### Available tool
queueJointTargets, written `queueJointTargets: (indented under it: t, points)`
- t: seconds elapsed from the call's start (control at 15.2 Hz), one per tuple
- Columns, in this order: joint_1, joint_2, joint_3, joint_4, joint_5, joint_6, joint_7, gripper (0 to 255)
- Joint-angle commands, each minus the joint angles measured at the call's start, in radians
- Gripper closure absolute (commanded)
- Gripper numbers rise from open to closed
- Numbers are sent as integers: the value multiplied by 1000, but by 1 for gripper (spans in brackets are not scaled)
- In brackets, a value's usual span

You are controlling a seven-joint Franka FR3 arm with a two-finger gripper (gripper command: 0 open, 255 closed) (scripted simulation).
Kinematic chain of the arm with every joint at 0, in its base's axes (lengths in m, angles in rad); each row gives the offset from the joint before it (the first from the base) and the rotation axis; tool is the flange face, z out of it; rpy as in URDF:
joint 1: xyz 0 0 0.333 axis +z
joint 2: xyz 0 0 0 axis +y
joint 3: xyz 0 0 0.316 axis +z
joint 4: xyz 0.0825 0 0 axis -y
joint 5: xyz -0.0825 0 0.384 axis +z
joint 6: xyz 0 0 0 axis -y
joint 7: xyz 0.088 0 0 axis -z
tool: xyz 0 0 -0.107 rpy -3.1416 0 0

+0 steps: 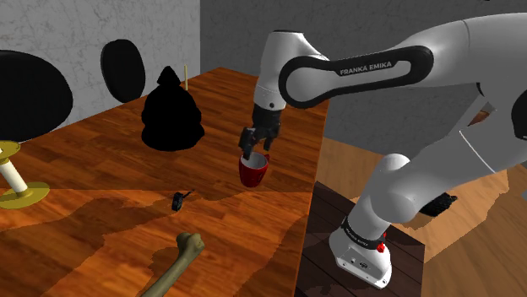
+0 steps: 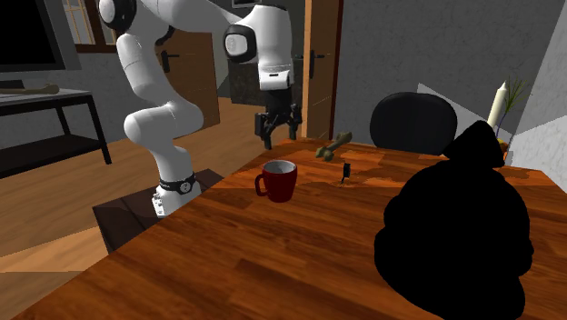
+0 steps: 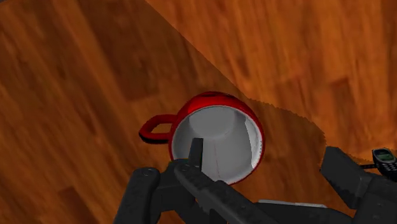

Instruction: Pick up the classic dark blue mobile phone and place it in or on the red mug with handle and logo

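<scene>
Arm (image 1: 372, 72) arched up and over, forearm near level — gripper (image 1: 256, 153) points straight down, fingers (image 3: 143, 191) spread apart, nothing clasped.

The shoulder camera sits beside and a little behind the stand (image 1: 325, 232). From high up it looks down and leftward across the wooden surface (image 1: 101, 160), and the arm (image 1: 372, 72) crosses its upper right. The second exterior camera is low at the opposite side of the surface (image 2: 273, 264), facing back toward the arm (image 2: 150, 114), with a black shape (image 2: 454, 227) close in its foreground. The wrist camera looks almost straight down from close above the red mug (image 3: 216, 137). All three views share that mug and the wood around it.
</scene>
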Motion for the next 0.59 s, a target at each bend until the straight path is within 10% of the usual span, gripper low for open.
queueJointTargets:
  t: [0.0, 0.53]
  points:
    - [9, 57, 23, 12, 25, 57, 30, 0]
    - [44, 299, 122, 123, 82, 245, 166, 0]
